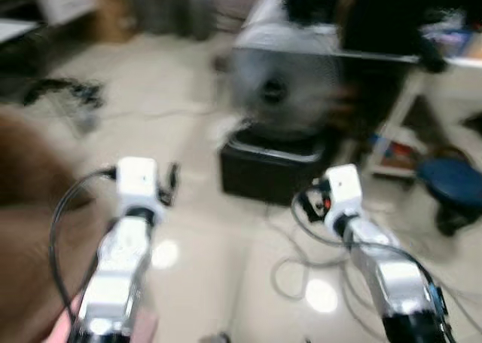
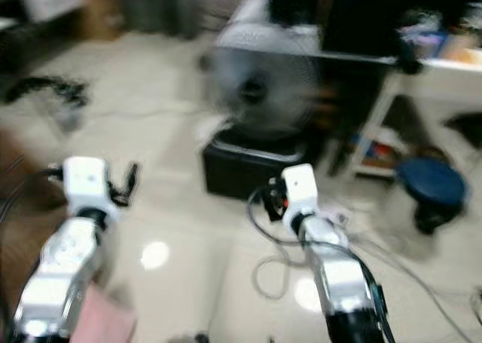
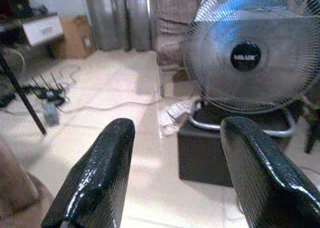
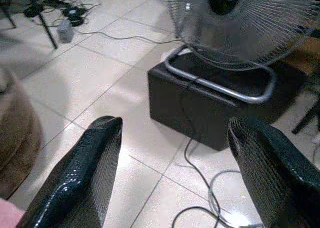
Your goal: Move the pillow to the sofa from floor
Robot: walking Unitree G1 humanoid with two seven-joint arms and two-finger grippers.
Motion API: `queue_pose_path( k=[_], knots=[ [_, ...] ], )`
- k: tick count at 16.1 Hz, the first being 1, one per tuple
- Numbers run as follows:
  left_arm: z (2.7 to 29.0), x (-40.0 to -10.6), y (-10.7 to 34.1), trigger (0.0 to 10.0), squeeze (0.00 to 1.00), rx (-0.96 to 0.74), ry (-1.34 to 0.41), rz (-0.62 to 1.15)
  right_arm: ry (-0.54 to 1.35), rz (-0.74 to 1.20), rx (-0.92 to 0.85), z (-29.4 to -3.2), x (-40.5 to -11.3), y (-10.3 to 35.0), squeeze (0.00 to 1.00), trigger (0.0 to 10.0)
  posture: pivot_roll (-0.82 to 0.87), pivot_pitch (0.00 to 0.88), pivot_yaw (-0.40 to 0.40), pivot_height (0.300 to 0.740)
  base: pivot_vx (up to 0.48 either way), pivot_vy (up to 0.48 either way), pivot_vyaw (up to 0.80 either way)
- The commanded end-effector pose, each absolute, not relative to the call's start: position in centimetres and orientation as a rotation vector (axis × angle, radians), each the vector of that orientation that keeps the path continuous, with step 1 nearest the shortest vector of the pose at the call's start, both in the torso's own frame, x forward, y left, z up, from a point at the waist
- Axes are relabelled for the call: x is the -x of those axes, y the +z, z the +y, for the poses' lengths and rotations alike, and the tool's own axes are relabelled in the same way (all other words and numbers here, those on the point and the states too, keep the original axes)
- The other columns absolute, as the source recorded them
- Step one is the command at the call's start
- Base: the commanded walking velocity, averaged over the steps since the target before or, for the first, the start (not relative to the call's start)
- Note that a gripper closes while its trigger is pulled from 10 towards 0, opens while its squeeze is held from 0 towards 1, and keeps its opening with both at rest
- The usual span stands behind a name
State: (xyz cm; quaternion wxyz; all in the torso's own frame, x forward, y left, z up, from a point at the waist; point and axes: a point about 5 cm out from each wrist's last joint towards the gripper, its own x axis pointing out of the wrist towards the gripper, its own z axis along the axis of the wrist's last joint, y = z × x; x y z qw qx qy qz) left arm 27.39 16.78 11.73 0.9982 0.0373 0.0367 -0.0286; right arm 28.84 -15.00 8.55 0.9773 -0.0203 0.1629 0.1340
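Grippers held out over the tiled floor, both empty, before a fan on a black box.

Head views are blurred: the fan [image 1: 280, 87] is only a grey smear, but sharp in the wrist views. Left gripper [image 3: 175, 178] and right gripper [image 4: 175, 173] have fingers spread apart, grasping nothing. A pink corner [image 2: 102, 320], maybe the pillow, is cut off under the left arm; a brown sofa stands half in view.

Fan [image 1: 282, 94] stands on a box [image 1: 271, 169] ahead on the floor [image 1: 188, 230]; stool [image 1: 452, 181] lies to its right, cables [image 1: 301, 271] before it, sofa [image 1: 26, 230] far left.
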Motion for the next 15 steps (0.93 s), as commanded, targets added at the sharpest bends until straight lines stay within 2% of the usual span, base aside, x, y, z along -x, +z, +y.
queue_pose_path(
  k=[1, 8, 15],
  knots=[
    [16.7, -27.4, 12.0, 10.0, 0.0, -0.076, -0.08, 0.071, 0.273, 0.309, 0.031, -14.8, -29.0, 9.2, 0.0, 10.0, 0.07, 0.0, -0.001, 0.74, 0.0, 0.0, 0.8],
    [15.9, -27.3, 11.4, 10.0, 0.0, -0.092, -0.169, 0.109, 0.254, 0.343, 0.048, -14.8, -28.3, 8.4, 0.0, 10.0, 0.04, 0.0, 0.034, 0.74, 0.0, 0.0, 0.8],
    [15.5, -27.3, 11.5, 10.0, 0.0, -0.113, -0.214, 0.114, 0.23, 0.357, 0.04, -14.9, -28.0, 8.1, 0.0, 10.0, 0.04, 0.0, 0.036, 0.74, 0.0, 0.0, 0.8]
  ],
)
